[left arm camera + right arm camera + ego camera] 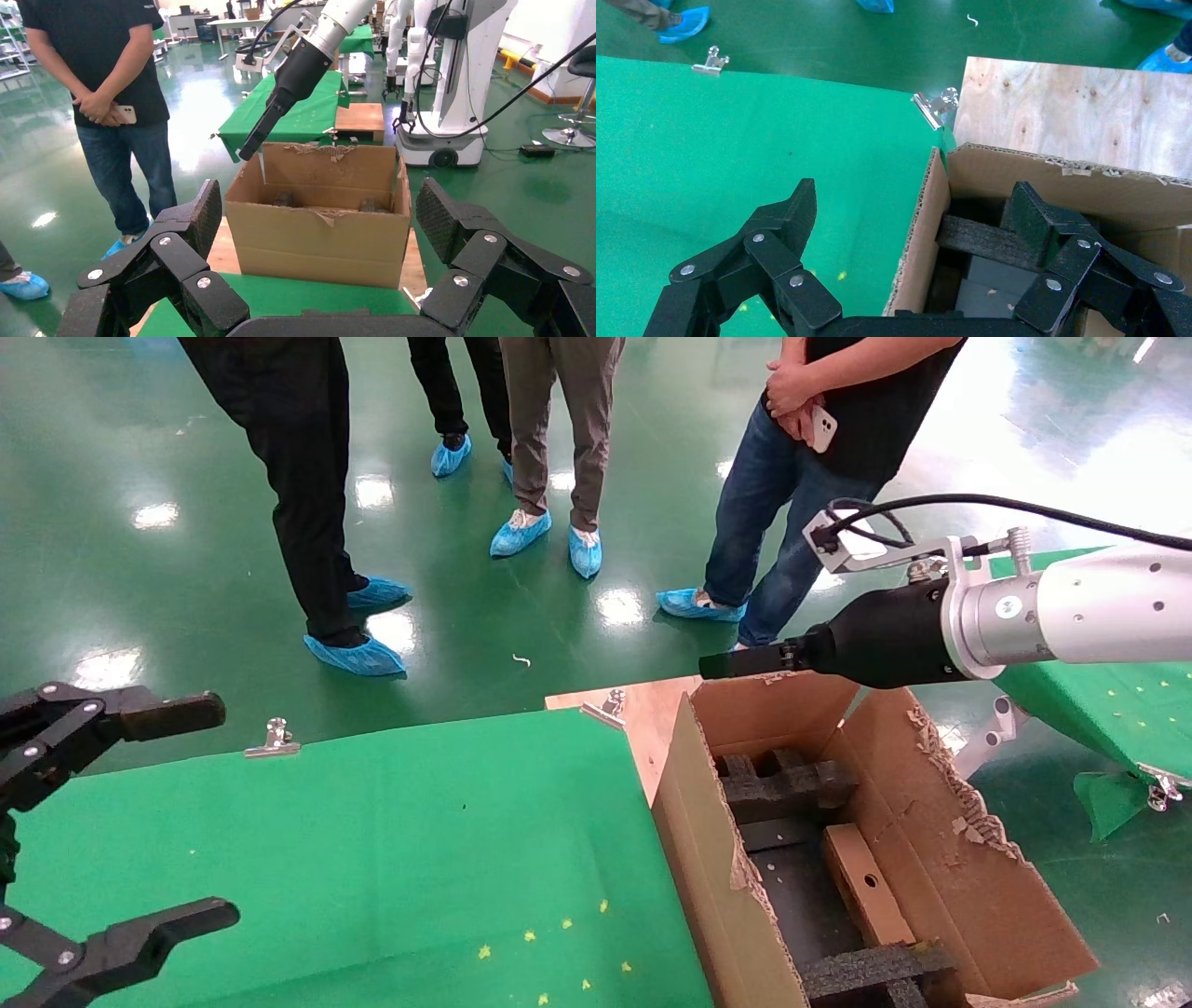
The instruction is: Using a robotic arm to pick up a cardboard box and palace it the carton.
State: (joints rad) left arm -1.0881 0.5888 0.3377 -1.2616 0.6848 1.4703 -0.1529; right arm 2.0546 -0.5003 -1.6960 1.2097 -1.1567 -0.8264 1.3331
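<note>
The cardboard box (866,885) lay inside the carton (941,859) in the head view, standing on a long edge against the carton's right-hand wall, its round hole facing up, among black foam inserts (787,786). We saw the robotic arm (1071,607) reaching from the right above the carton's far rim, with its right gripper (736,662) well above the box and touching nothing; side-on, its jaws looked like a single dark tip there. The left gripper (172,817) hung at the left edge over the green worktop (400,840), jaws spread wide and empty. Two metal clips (272,739) pinned the worktop's cloth at its far edge, and several people in blue shoe covers (358,656) stood on the green floor beyond.

In the left wrist view we looked between the left gripper's (320,217) wide, empty jaws at the carton (320,242), with the right gripper (251,146) poised over its far corner.

In the right wrist view the right gripper's (916,210) jaws stood wide apart, holding nothing, straddling the carton's (916,246) left wall, one finger over the worktop (736,140) and the other over the foam inserts (979,242). We could not make out the box here.
</note>
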